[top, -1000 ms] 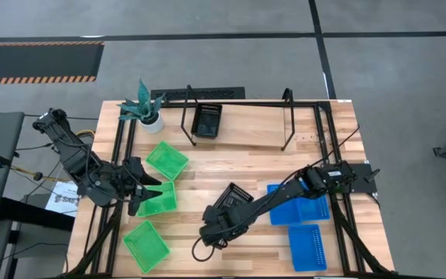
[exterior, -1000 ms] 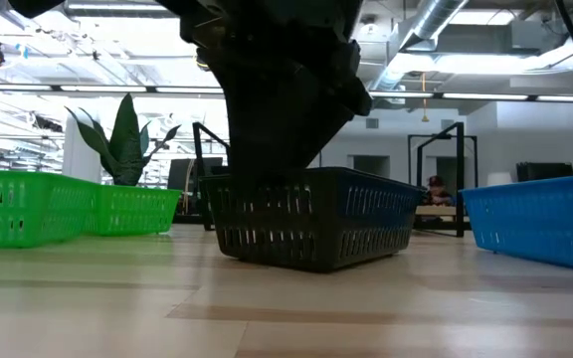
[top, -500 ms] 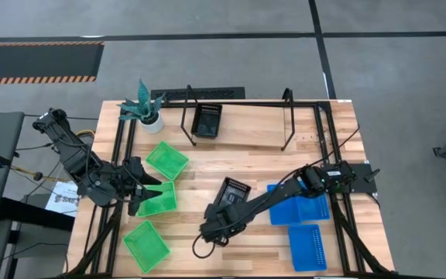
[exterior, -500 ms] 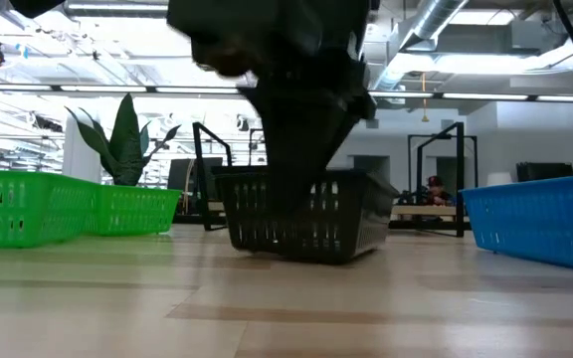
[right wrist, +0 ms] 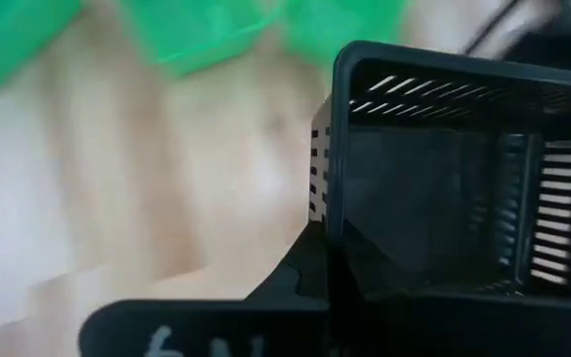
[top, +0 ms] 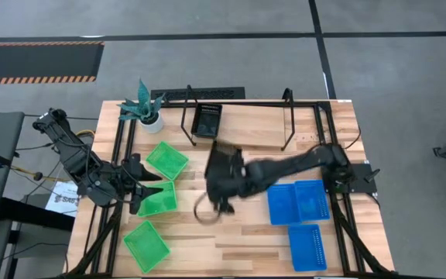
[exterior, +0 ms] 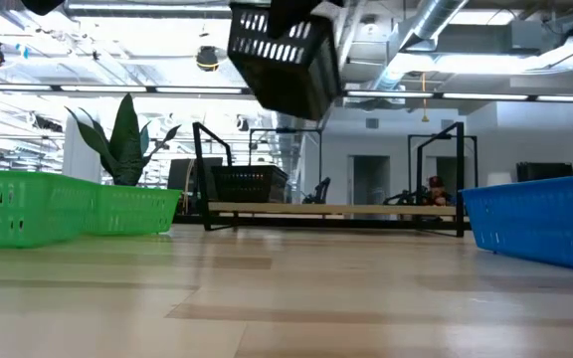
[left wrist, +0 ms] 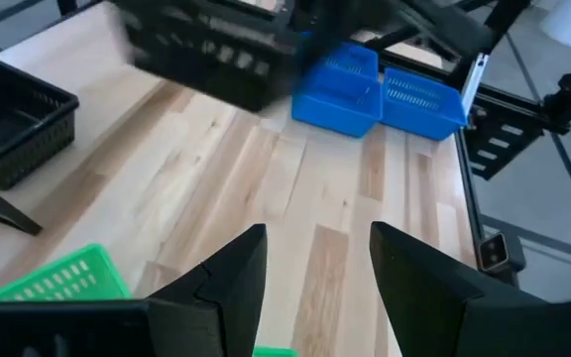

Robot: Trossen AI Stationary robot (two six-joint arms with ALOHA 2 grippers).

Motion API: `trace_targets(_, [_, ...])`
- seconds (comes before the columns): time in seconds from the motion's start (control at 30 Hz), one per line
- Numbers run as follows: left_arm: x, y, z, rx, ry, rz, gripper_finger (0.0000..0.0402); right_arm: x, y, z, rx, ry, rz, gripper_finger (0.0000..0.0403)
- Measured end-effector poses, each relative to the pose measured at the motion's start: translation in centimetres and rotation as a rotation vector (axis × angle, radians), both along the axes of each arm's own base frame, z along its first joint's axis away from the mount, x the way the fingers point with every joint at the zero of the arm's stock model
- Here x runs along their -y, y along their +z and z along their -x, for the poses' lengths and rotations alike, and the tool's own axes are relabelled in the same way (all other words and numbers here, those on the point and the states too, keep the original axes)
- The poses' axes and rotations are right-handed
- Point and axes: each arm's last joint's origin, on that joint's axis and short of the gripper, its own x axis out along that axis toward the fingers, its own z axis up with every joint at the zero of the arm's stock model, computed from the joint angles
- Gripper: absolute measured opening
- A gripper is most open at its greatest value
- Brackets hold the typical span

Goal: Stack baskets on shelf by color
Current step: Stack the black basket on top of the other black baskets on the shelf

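Observation:
My right gripper (top: 221,188) is shut on a black basket (top: 224,164) and holds it high above the table's middle; the low view shows the basket (exterior: 285,52) tilted in the air. A second black basket (top: 207,120) stands on the shelf (top: 254,133) by its left end. Three green baskets (top: 166,159) (top: 158,201) (top: 145,245) rest on the table's left half. Three blue baskets (top: 283,204) (top: 313,199) (top: 308,246) rest on its right half. My left gripper (left wrist: 315,266) hangs open over the middle green basket. My right gripper grips the black basket at one upright wall, by the rim (right wrist: 331,213). One finger (right wrist: 300,268) lies against the wall's outer face; the wall hides the other. The basket is lifted clear of the table and tilted.
A potted plant (top: 143,110) stands at the far left corner beside the shelf. The shelf's board is bare to the right of its black basket. Bare tabletop (top: 207,240) lies between the green and blue baskets.
My right gripper has taken hold of the black basket on the table's middle, first turning it about on the wood. It then rose quickly and swung toward the far edge and the shelf. The basket now hangs tilted, well clear of the table.

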Motion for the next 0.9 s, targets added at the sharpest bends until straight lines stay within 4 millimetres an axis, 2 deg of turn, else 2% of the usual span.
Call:
trace_targets(0.1, [0.0,0.0,0.0,0.002,0.003,0.001,0.0169,3.8,1.0,-0.7,0.031,0.011,0.073,0.0004])
trace_targets(0.2, [0.0,0.0,0.0,0.003,0.013,0.019,0.0169,7.4,1.0,-1.6,0.025,0.034,0.145,0.0005])
trace_targets(0.33, [0.0,0.0,0.0,0.003,0.019,0.029,0.0169,11.9,-0.4,-3.1,-0.029,0.096,0.23,0.0005])
trace_targets(0.43, [0.0,0.0,0.0,0.0,0.019,0.026,0.0169,15.1,-1.6,-3.7,-0.053,0.078,0.248,0.0007])
trace_targets(0.53, [0.0,0.0,0.0,-0.001,0.015,0.017,0.0169,17.8,-1.8,-3.3,-0.073,0.052,0.224,0.001])
trace_targets(0.7, [-0.1,0.0,0.0,0.003,0.01,-0.022,0.0169,20.6,-1.7,-3.0,-0.029,0.037,0.159,0.0009])
trace_targets(0.83, [-0.1,0.0,0.0,0.013,0.022,-0.052,0.0169,21.5,-1.5,-3.1,0.025,0.102,0.102,0.0011])
trace_targets(0.9, [-0.2,0.0,0.0,0.013,0.021,-0.056,0.0169,21.8,-2.1,-4.0,0.055,0.119,0.111,0.0011])
